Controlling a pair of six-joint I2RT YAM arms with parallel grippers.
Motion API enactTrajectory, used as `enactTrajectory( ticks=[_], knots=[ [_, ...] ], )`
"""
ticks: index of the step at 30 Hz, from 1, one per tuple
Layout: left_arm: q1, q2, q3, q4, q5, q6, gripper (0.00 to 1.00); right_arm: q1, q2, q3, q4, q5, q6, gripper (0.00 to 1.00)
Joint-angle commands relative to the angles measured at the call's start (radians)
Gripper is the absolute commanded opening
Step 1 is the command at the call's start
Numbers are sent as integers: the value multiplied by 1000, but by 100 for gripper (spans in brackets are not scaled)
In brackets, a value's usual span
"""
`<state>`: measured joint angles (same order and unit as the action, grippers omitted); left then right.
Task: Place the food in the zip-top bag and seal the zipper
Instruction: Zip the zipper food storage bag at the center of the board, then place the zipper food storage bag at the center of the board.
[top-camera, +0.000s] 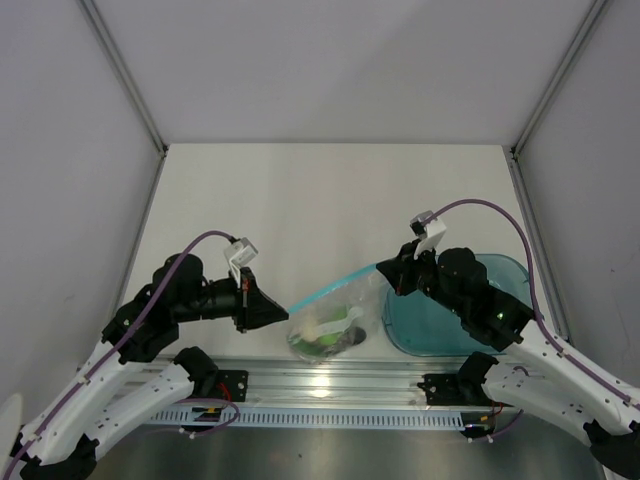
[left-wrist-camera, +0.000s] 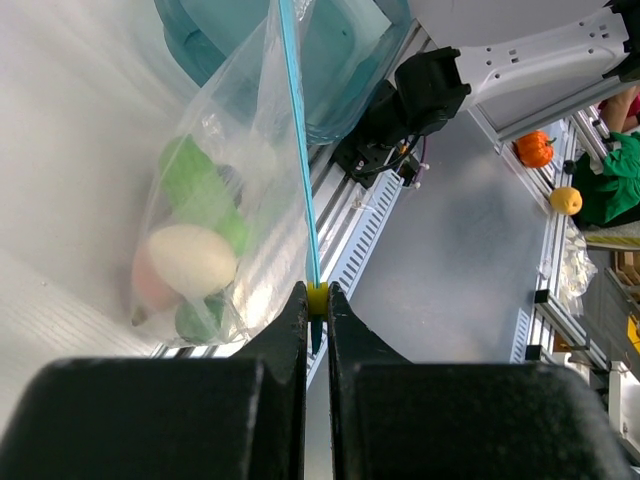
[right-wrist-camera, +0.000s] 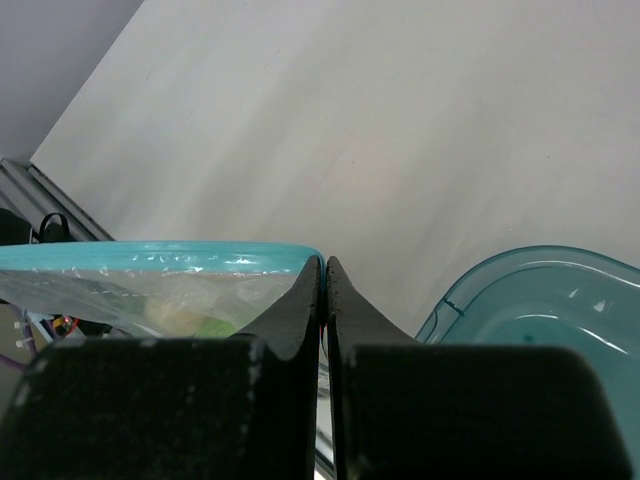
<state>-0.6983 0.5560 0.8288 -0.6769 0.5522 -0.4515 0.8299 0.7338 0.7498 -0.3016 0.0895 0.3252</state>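
Note:
The zip-top bag (top-camera: 330, 325) hangs above the table's near edge, stretched between both grippers, with the food inside. In the left wrist view I see a cream egg (left-wrist-camera: 190, 258), a pink egg (left-wrist-camera: 145, 285) and light green pieces (left-wrist-camera: 195, 180) through the clear plastic. The light blue zipper (top-camera: 335, 285) runs taut along the top. My left gripper (left-wrist-camera: 316, 292) is shut on the zipper's yellow slider at its left end. My right gripper (right-wrist-camera: 323, 262) is shut on the zipper (right-wrist-camera: 150, 255) at its right end.
A translucent teal tray (top-camera: 430, 325) sits at the right, just beside the bag and under the right arm. The aluminium rail (top-camera: 330, 385) with the arm bases runs below the bag. White walls enclose the table on three sides.

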Motion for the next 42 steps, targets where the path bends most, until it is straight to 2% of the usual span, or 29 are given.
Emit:
enactTrajectory(
  ticks=[1,3,4,7,9,10,11,18,30,37,41,42],
  knots=[
    [-4,-18,35,-21,15,19,1,-21,-11,-17,18,1,-5,0],
    [-4,-15,30,-19,11,19,12,-18,4,-23,42,-58,-5,0],
    [-4,-13,26,-18,11,17,31,-12,15,-21,45,-66,0,0],
    [-3,-13,24,-7,11,14,62,17,53,-12,56,-77,0,0],
    [-4,-10,23,-1,12,17,68,63,73,-3,73,-77,-2,0],
    [-3,-8,27,0,6,20,80,80,81,3,79,-68,-2,0],
    [-3,-4,30,-1,0,30,82,116,87,9,81,-59,-5,0],
    [-4,105,105,8,0,79,85,256,153,95,73,21,-28,0],
    [-3,202,24,89,127,82,82,288,147,171,65,12,-57,0],
    [-3,219,-2,91,219,83,72,287,148,174,65,10,-64,0],
    [-3,225,1,37,186,97,56,288,150,171,68,15,-63,0],
    [-3,225,4,22,170,100,46,288,150,171,67,16,-63,0]
  ],
)
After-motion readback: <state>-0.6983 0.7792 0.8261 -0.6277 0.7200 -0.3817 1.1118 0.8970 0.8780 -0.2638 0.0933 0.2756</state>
